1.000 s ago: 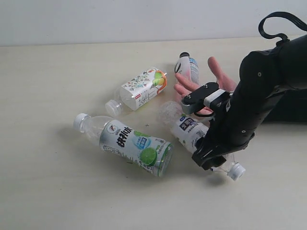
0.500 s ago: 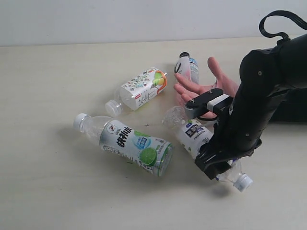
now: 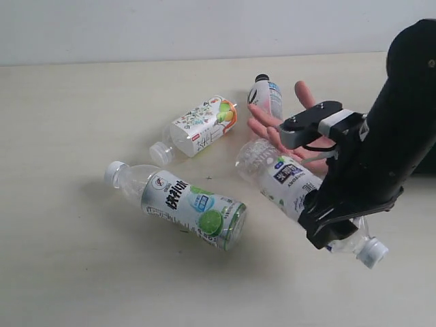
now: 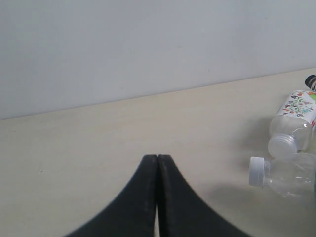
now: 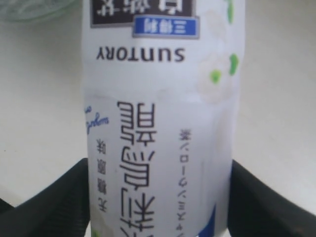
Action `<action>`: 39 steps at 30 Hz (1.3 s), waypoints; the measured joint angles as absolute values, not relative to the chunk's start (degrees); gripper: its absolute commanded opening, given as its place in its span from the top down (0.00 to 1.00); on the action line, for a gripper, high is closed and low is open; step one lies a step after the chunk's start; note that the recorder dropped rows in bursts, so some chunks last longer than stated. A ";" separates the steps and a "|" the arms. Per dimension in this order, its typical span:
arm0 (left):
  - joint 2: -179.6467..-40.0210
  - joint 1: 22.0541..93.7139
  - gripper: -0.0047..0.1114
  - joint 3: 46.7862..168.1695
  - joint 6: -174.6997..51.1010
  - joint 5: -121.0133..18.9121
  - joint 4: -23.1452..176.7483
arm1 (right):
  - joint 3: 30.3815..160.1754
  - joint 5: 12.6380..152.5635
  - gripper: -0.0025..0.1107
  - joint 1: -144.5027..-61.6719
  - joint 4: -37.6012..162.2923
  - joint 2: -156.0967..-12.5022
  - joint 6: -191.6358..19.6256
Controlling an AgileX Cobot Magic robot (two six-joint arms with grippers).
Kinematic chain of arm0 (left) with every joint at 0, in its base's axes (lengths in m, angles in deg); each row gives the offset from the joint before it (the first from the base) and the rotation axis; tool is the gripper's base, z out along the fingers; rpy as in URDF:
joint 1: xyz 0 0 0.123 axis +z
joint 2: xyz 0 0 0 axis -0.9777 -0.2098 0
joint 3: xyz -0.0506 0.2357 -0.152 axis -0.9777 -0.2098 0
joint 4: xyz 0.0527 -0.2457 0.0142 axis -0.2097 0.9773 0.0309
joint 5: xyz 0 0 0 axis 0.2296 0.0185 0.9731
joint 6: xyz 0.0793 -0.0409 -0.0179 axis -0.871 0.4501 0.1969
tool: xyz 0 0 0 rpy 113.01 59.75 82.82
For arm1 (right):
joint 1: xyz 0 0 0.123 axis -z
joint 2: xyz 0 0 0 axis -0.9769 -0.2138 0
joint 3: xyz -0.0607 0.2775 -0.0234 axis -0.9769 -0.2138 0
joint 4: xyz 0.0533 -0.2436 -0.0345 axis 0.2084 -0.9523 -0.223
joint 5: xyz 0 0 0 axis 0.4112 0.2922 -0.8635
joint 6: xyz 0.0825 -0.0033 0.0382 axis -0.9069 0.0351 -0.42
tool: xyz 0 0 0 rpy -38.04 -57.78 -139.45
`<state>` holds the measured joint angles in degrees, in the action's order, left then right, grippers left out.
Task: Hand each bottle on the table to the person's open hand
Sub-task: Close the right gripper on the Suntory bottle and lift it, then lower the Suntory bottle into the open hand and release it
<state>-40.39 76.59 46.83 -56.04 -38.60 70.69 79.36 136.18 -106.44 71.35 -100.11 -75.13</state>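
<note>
Just beside the open hand (image 3: 274, 127), the right claw (image 3: 337, 221) holds the white-blue bottle (image 3: 286, 178) tilted; lower it squarely onto the palm, releasing only once supported.

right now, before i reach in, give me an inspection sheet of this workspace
surface: matte cream-beige table, a few tiny dark specks
job's things: white-blue labelled clear plastic bottle held tilted off the surface, near the open bare hand; green-lime labelled bottle and floral labelled bottle lying flat; black-capped bottle beside the hand's fingers
clutter: nothing seen
tools: right tool shut on the white-blue bottle; left tool shut, empty
cables: thin wire loop on the right arm
surroundings: plain pale wall
</note>
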 measured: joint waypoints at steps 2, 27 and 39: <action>-40.39 76.59 0.95 46.83 -56.04 -38.60 70.69 | 79.36 136.70 0.98 -106.44 71.96 -97.49 -75.28; -40.39 76.59 0.95 46.83 -56.04 -38.60 70.69 | 91.26 133.57 0.98 -105.94 58.71 -97.29 -88.36; -40.39 76.59 0.95 46.83 -56.04 -38.60 70.69 | 91.26 133.62 0.98 -101.19 57.96 -107.77 -89.49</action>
<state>-40.39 76.59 46.83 -56.04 -38.60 70.69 91.26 133.62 -101.19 57.96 -107.77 -89.49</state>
